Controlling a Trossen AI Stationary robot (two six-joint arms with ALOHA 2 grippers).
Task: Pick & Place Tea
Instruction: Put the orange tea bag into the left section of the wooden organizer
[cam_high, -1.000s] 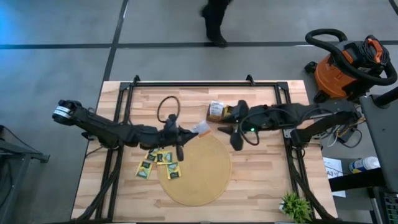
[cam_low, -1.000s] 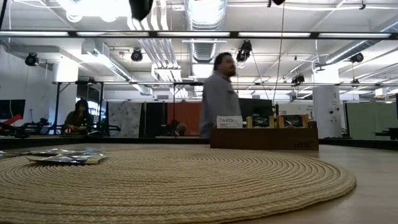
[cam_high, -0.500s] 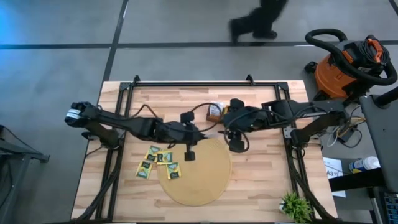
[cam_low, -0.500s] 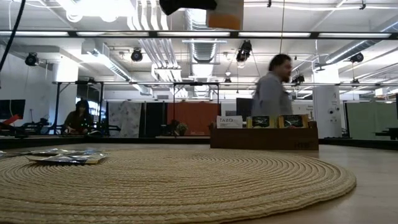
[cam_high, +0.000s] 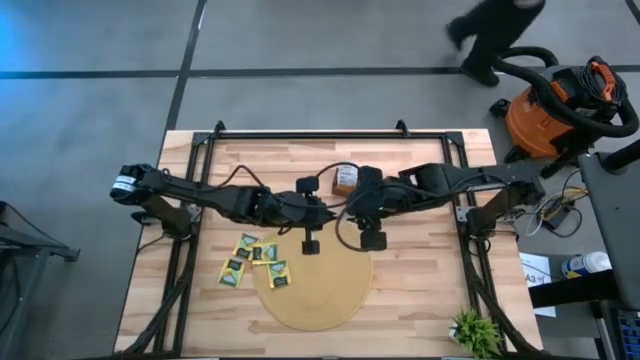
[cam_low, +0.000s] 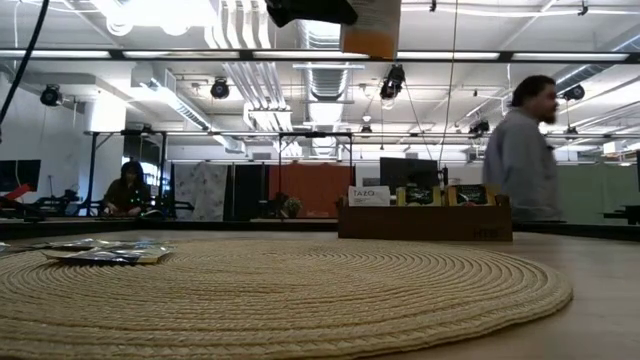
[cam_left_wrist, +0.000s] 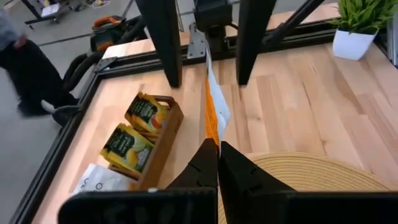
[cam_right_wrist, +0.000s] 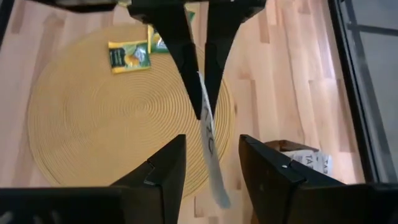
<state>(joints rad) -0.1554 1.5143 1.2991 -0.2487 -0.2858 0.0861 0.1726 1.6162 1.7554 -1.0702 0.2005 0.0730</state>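
Observation:
My left gripper (cam_left_wrist: 217, 149) is shut on an orange and white tea sachet (cam_left_wrist: 211, 109) held high over the table's middle, above the far edge of the round woven mat (cam_high: 315, 275). My right gripper (cam_right_wrist: 211, 142) faces it from the table's right and is open; its two fingers (cam_left_wrist: 165, 37) stand on either side of the sachet's free end without touching it. The low view shows the sachet (cam_low: 370, 25) at the picture's top. Several yellow and green sachets (cam_high: 255, 262) lie flat at the mat's left edge. My left gripper pinches the sachet by one end (cam_left_wrist: 212, 135) between its two shut fingers, coming from the table's left and slanting a little downward. The sachet stands on edge, sticks out past the fingertips toward my right gripper, and is lifted clear of the table.
A brown wooden box (cam_high: 347, 178) with tea packets stands at the far side of the table, just beyond the grippers. A small potted plant (cam_high: 472, 330) sits at the near right corner. A person (cam_low: 520, 150) walks beyond the table's far edge.
My left gripper has carried the sachet toward the table's right and a little down, and has rolled. My right gripper has moved a little down, tipped further down and rolled; its fingers now flank the sachet. The person has walked to the right.

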